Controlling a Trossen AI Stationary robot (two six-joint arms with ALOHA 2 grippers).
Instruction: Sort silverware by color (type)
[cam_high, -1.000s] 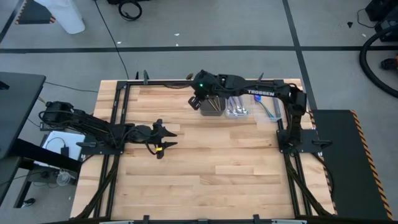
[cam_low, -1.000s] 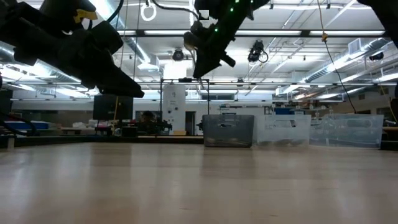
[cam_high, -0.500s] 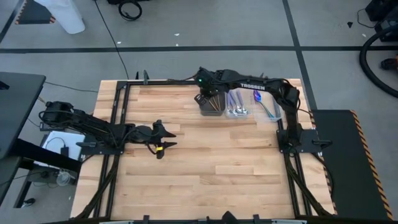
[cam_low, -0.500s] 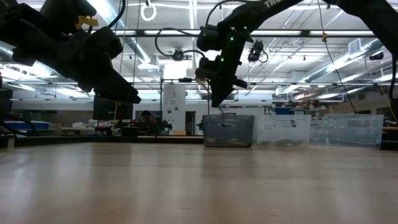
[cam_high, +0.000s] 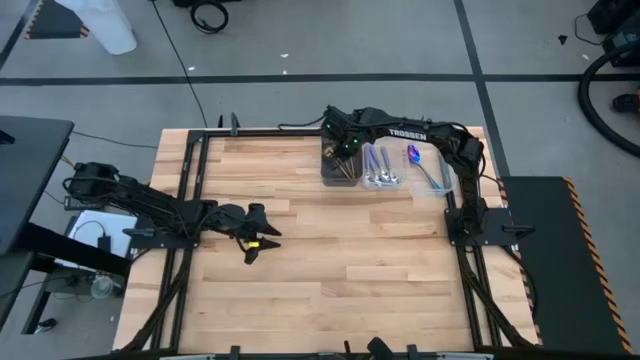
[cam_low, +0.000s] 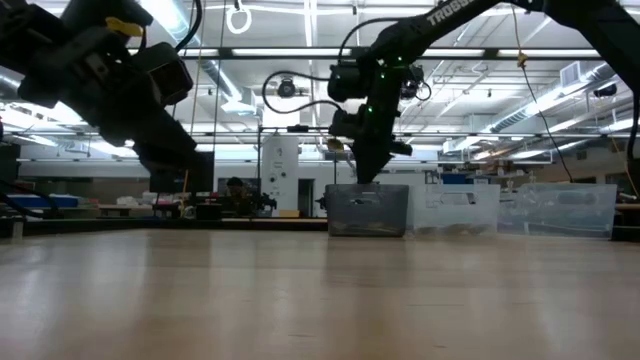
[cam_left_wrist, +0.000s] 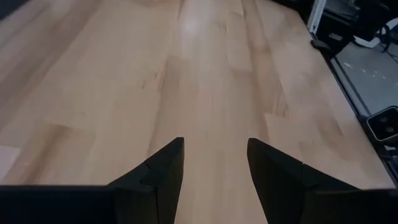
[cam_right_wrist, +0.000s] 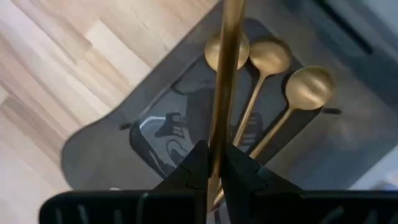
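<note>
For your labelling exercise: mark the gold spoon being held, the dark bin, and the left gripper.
gold spoon (cam_right_wrist: 219, 93), right wrist view, handle.
dark bin (cam_right_wrist: 99, 146), right wrist view, rim.
left gripper (cam_left_wrist: 214, 165), left wrist view, midway between fingers.

A light wooden plank table (cam_high: 330, 250) with a dark metal frame around its edges carries everything. A row of bins sits on its far edge: a dark bin (cam_high: 340, 166) to the left, then clear bins (cam_high: 400, 170) to its right. The near planks are bare wood.
</note>
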